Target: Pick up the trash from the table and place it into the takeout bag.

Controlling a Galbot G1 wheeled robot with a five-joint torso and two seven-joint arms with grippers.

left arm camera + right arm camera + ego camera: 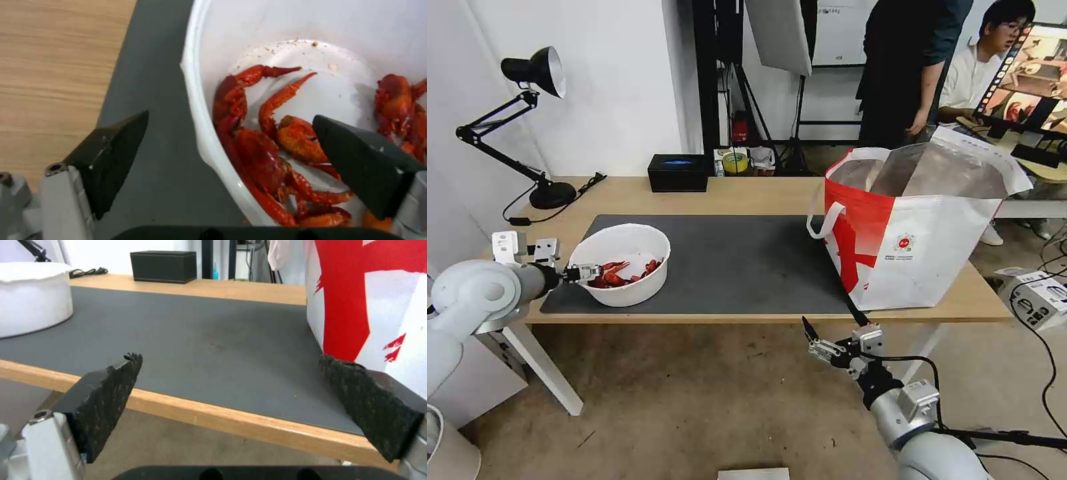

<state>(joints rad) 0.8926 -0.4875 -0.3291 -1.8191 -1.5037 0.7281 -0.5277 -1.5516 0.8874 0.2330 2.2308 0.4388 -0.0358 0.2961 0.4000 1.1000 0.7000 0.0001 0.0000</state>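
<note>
I've got the left gripper point(584, 273) at the near-left rim of the bowl point(627, 252), which sits on the left end of the gray mat point(740, 263) on the table point(747, 193). Fingers are spread wide & straddle the rim: in the left wrist cam one finger point(111, 156) hangs outside over the mat, the other point(360, 160) is inside, over the crayfish shells point(258, 153). Nothing's pinched yet.

Right gripper point(835, 341) waits off the front edge of the table, just in front of the bag point(920, 227), fingers apart too, holding nothing. Bag stands open at the right end of the table, foil lining showing.

Step in hand, as I read it: grab the bowl by its wall. To do it well I want the rim deep betw. the pads before closing, not just on the lip; the wall looks thin & slick, so a shallow pinch prob. slips or tips the shells out. Inner finger should stay off the shells; a claw caught under the pad would spoil the grip. Close slow, lift level, keep the bowl upright en route to the bag.
</note>
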